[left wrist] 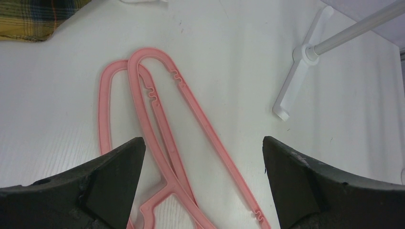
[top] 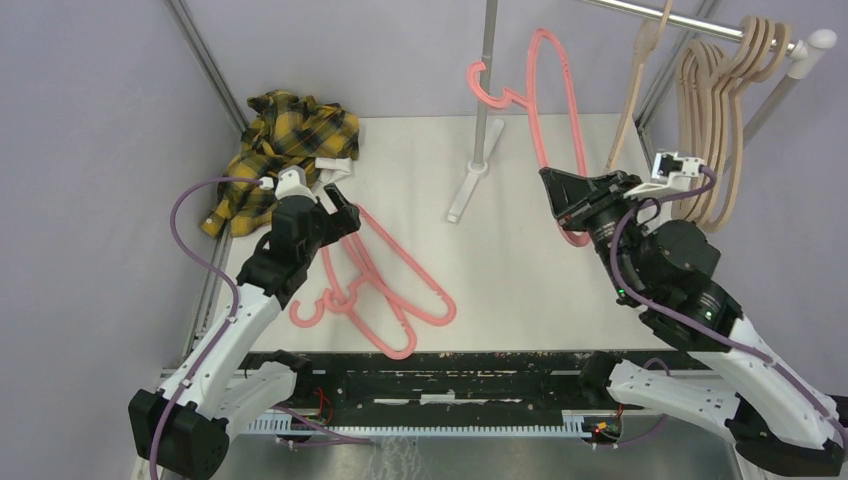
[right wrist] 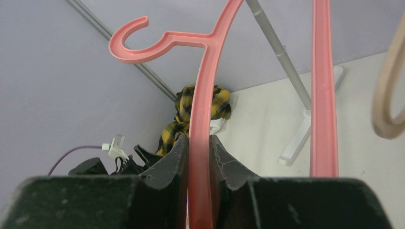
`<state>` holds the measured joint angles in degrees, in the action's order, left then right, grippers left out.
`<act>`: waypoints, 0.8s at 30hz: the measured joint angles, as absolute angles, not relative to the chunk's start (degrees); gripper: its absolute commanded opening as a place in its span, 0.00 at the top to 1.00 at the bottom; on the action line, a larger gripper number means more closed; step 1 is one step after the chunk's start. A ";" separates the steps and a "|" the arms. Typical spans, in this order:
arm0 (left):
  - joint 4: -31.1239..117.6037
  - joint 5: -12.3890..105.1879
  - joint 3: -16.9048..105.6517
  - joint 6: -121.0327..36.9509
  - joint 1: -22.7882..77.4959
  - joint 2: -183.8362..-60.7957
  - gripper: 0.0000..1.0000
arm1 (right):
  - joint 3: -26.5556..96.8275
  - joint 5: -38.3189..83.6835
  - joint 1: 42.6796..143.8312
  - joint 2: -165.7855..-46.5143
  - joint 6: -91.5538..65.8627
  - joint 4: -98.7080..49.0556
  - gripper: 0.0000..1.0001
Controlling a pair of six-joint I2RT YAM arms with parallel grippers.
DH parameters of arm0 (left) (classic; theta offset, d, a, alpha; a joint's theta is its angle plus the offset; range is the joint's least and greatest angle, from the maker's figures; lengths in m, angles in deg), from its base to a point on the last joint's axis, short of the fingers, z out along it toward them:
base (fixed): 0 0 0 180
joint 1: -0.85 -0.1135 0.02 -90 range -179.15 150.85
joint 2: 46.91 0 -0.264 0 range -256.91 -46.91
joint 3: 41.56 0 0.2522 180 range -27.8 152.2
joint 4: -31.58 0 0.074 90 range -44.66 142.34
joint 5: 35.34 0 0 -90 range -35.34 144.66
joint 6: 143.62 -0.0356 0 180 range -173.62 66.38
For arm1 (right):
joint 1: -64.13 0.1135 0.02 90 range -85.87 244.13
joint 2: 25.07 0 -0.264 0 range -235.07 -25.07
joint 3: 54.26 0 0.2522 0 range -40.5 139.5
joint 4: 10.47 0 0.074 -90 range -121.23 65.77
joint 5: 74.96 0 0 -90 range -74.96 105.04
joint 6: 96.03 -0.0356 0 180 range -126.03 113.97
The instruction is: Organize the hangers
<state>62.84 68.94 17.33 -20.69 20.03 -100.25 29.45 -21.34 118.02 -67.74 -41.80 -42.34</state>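
Note:
My right gripper is shut on a pink hanger and holds it upright in the air, hook to the left near the rack's pole. In the right wrist view the jaws clamp its arm. Two pink hangers lie overlapped on the white table; they also show in the left wrist view. My left gripper is open and empty well above their upper ends. Several beige hangers hang on the rack's bar at the back right.
A yellow plaid shirt lies at the table's back left corner. The rack's vertical pole stands on a white foot at the table's middle back. The horizontal bar runs top right. A metal frame post stands at the left.

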 measured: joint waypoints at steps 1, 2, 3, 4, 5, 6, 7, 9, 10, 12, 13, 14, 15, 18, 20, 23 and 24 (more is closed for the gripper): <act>62.86 68.79 17.33 -20.69 20.03 -100.23 0.01 | 29.48 -21.71 118.02 -69.03 -41.87 -40.74 0.99; 62.88 68.49 17.33 -20.71 20.03 -100.19 0.01 | 29.50 -22.06 118.02 -70.48 -41.89 -39.02 0.99; 62.91 68.24 17.33 -20.71 20.03 -100.12 0.01 | 29.52 -22.26 118.02 -71.50 -41.91 -37.90 0.99; 62.93 68.00 17.33 -20.71 20.03 -100.08 0.01 | 29.56 -22.69 118.02 -73.01 -41.89 -36.53 0.99; 62.93 67.79 17.33 -20.71 20.03 -99.99 0.01 | 29.65 -23.09 118.02 -73.91 -41.84 -35.41 0.99; 62.93 67.57 17.33 -20.71 20.03 -99.90 0.01 | 29.65 -23.61 118.02 -75.29 -41.76 -33.97 0.99; 62.95 67.50 17.33 -20.71 20.03 -99.84 0.01 | 29.65 -24.07 118.02 -76.36 -41.62 -33.05 0.99; 62.95 67.06 17.33 -20.74 20.03 -99.66 0.01 | 29.65 -25.19 118.02 -78.28 -40.90 -30.71 0.99; 62.95 66.78 17.33 -20.74 20.03 -99.64 0.01 | 29.65 -25.67 118.02 -78.80 -40.51 -29.64 0.99; 62.95 66.45 17.33 -20.76 20.03 -99.64 0.01 | 29.65 -26.85 118.02 -79.44 -39.37 -26.60 0.99; 62.95 66.37 17.33 -20.76 20.03 -99.64 0.01 | 29.63 -27.72 118.02 -79.59 -38.65 -24.39 0.99; 62.95 66.28 17.33 -20.76 20.03 -99.64 0.01 | 29.63 -28.36 118.02 -79.66 -38.17 -22.89 0.99; 62.95 66.26 17.33 -20.78 20.03 -99.64 0.01 | 29.61 -29.32 118.02 -79.70 -37.45 -20.70 0.99; 62.95 66.10 17.33 -20.80 20.03 -99.66 0.01 | 29.17 -32.66 118.02 -80.16 -35.44 -13.40 0.99; 62.95 66.08 17.33 -20.82 20.03 -99.71 0.01 | 28.62 -34.43 117.91 -80.86 -34.57 -9.90 0.99; 62.97 66.06 17.33 -21.41 20.03 -99.79 0.01 | 27.62 -36.31 117.10 -82.76 -34.24 -5.69 0.99; 62.97 66.06 17.33 -21.85 20.03 -99.79 0.01 | 27.20 -36.64 116.57 -83.46 -34.24 -4.53 0.99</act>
